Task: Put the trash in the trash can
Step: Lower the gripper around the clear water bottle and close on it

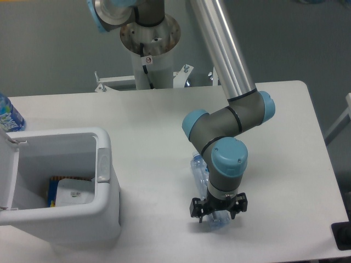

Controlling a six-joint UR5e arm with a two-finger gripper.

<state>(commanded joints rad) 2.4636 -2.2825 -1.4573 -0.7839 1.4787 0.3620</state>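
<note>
Directly beneath the black two-finger claw (pixel 219 210), a long clear plastic bottle (pixel 204 174) is seen lying on the white table (pixel 148 126); it is not pinched. Far left, the boxy white bin (pixel 66 219) is seen open.

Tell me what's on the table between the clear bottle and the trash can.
Nothing: in the camera view, only bare table separates the clear bottle from the trash can.

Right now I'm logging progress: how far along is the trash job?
Done: a white wrapper already lies inside the open trash can. In hand: the gripper is down over the clear bottle lying on the table; the fingers have not closed yet. Left: lift the bottle and drop it in the can.
</note>
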